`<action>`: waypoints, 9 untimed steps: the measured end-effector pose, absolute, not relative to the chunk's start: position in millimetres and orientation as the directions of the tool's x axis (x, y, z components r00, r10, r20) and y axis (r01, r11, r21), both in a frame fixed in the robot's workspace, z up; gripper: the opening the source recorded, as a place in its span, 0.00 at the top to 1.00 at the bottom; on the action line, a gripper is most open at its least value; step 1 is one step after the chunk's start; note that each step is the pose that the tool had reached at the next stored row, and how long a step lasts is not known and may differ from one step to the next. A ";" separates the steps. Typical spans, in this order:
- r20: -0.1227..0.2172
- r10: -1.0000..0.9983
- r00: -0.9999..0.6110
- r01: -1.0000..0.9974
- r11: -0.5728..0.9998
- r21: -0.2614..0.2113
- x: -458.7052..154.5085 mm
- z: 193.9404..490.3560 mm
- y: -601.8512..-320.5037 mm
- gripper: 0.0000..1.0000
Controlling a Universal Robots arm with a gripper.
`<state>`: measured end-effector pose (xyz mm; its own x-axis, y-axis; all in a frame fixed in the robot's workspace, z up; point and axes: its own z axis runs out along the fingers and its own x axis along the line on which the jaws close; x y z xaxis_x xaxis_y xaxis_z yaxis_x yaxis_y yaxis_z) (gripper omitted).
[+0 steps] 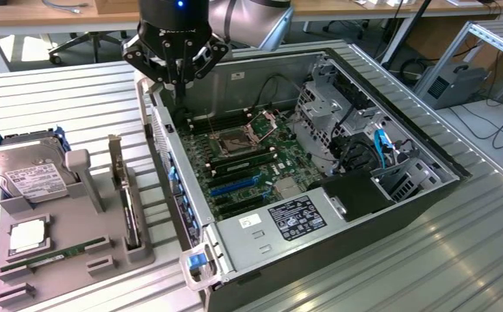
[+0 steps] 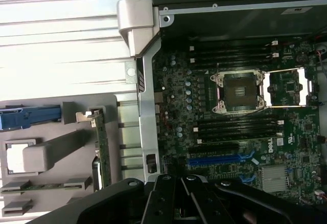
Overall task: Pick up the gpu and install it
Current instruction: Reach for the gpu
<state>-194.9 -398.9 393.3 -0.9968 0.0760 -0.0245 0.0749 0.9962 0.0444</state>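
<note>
The task is at its start. The gpu [image 1: 127, 198] stands on edge in the grey holder [image 1: 87, 227] on the table [image 1: 61, 97], beside the open case [image 1: 355, 244]. It is not yet picked up, and the blue slots [image 1: 234, 186] on the motherboard [image 1: 260, 146] are bare. The hand [image 1: 179, 86] hangs over the case's back corner, closed and empty, touching nothing.

The gpu [image 1: 127, 201] stands in the tray [image 1: 61, 226], beside the computer case [image 1: 347, 260]

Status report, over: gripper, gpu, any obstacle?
Gripper shut, empty, above the case wall. Gpu upright in the grey tray, untouched. That wall stands close beside the tray, over.
</note>
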 end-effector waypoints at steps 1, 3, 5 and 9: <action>-0.025 0.076 -0.997 0.075 0.996 0.044 -195.4 393.3 -398.9 0.89; -0.024 0.076 -0.997 0.075 0.996 0.044 -196.3 393.3 -398.9 0.89; -0.024 0.076 -0.997 0.075 0.996 0.044 -197.2 393.3 -398.9 0.89; -0.024 0.076 -0.997 0.075 0.996 0.044 -198.6 393.3 -398.9 0.89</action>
<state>-198.6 -398.9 393.3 -0.9968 0.0760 -0.0245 0.0749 0.9962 0.0443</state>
